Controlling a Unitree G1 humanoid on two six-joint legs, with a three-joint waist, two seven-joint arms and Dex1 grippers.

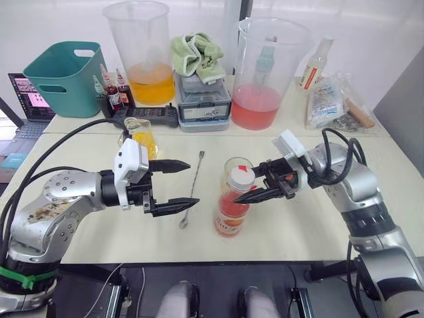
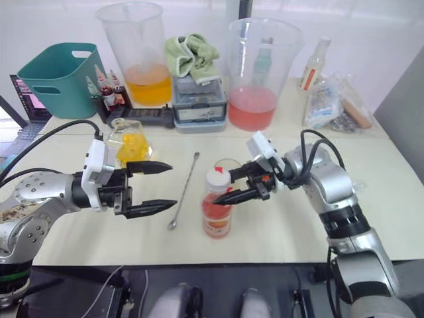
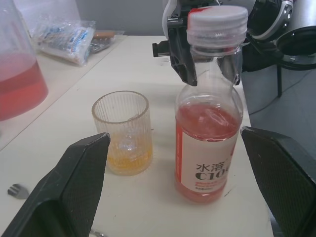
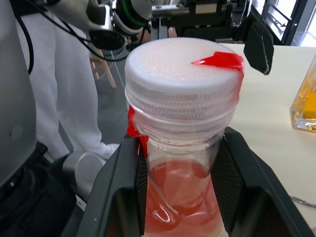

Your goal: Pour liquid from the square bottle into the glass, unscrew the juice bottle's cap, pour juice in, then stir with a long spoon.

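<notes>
1. The juice bottle (image 1: 231,211) stands upright on the table (image 1: 298,218), serving as landmark; the right end effector (image 2: 233,187) grips its neck just under the cap (image 2: 217,177), likely steadying it for unscrewing.
2. The left end effector (image 1: 173,187) hovers beside the bottle, spread wide and empty (probably lining up on the cap).
3. The bottle is clear and half full of pinkish-red drink; the white cap carries red tape.
4. The glass (image 3: 121,133), holding a little yellow liquid, stands just behind the bottle; the long spoon (image 1: 192,189) lies between bottle and left end effector.
</notes>
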